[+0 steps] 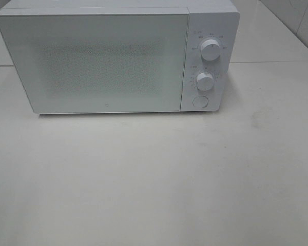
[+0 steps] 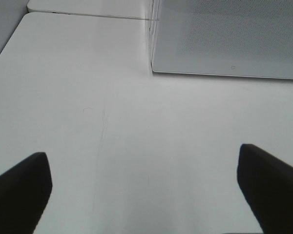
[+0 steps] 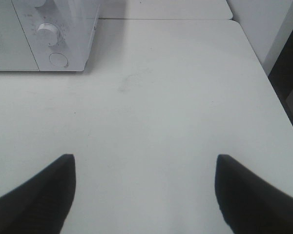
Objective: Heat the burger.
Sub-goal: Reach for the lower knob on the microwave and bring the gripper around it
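Looking down from the high camera, we see a white microwave oven (image 1: 108,56) standing toward the far edge of the pale worktop (image 1: 154,179). Its door (image 1: 92,61) is shut, and the speckled panel is too frosted for us to tell what is inside. On the control strip to the right of the door sit an upper knob (image 1: 210,49), a lower knob (image 1: 205,81) and, below them, a round button (image 1: 200,101).

We cannot find the burger in any of the three views, so we cannot say where it lies or how it sits relative to either tool.

The left tool (image 2: 141,163) hangs over bare worktop near the oven's left front corner. Its two dark fingers (image 2: 19,190) are spread wide with nothing between them. The right tool (image 3: 145,161) also stands spread apart and empty over bare worktop, with the oven's control side ahead of it and the worktop's right edge off to its side. Neither tool touches the oven, and neither appears in the high view.
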Controlling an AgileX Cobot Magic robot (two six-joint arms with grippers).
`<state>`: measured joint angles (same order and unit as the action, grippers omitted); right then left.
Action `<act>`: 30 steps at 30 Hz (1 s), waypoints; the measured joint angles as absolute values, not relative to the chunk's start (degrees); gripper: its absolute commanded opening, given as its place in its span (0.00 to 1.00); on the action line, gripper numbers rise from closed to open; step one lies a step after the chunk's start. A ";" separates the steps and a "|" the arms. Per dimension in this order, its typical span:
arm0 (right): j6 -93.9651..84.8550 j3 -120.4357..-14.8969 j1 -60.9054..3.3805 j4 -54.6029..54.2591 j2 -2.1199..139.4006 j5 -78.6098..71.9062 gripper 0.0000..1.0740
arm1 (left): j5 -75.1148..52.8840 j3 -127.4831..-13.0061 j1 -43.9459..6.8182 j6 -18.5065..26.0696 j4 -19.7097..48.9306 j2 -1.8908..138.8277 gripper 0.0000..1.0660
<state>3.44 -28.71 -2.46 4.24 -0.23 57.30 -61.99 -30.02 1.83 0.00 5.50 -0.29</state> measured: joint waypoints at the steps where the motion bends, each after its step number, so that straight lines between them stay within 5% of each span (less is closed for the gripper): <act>1: 3.44 -28.71 -2.46 4.24 -0.23 57.30 0.71 | -61.99 -30.02 1.83 0.00 5.50 -0.29 0.91; 30: 3.44 -29.74 -2.46 4.24 6.70 48.99 0.69 | -61.99 -30.02 1.83 0.00 5.50 -0.29 0.91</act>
